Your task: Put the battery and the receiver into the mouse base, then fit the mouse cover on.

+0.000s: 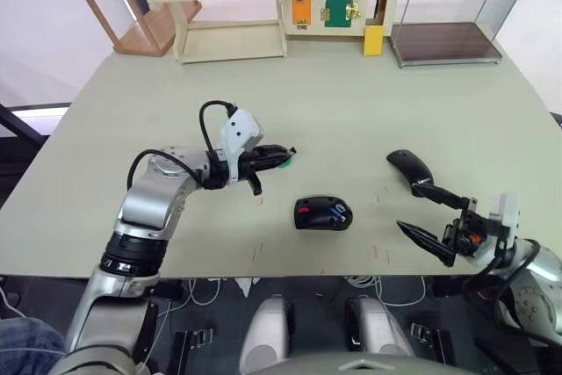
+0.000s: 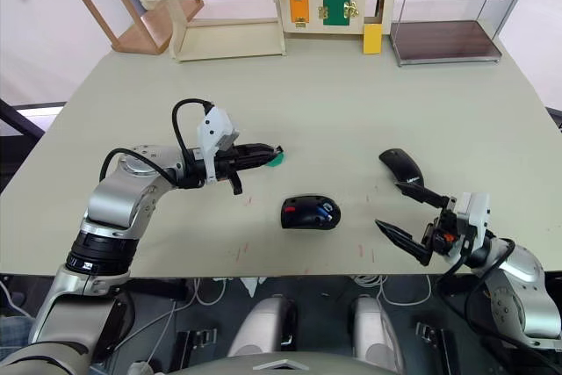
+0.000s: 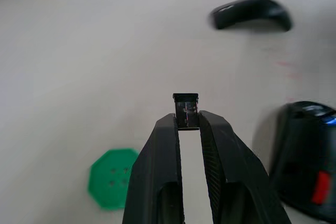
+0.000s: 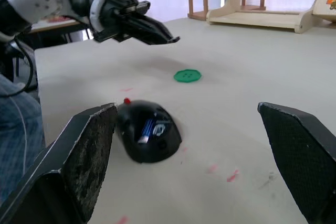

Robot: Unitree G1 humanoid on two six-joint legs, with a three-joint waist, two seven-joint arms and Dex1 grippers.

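— What is seen to the left of the mouse base?

— The left gripper is seen up and to the left of the mouse base, raised off the table, with its tips directed to the right. Its fingers are closed narrowly on the receiver, which is pinched by its lower end so that its dark top sticks out past the tips. A green disc lies flat on the table under the gripper tips, beyond the mouse base and apart from it.

— And the mouse base itself?

— It is set on the table near the front edge, between the two arms. The battery is seen lying in a hollow on its top, blue with a pale end, and red parts are visible beside it. Whether the battery is fully seated cannot be told.

— What is found to the right of the mouse base?

— The mouse cover lies on the table, to the right of the base and a little farther back, well apart from it and untouched. The right gripper is held to the right of the base and nearer the front edge than the cover. Its fingers are spread wide, and nothing is held between them.
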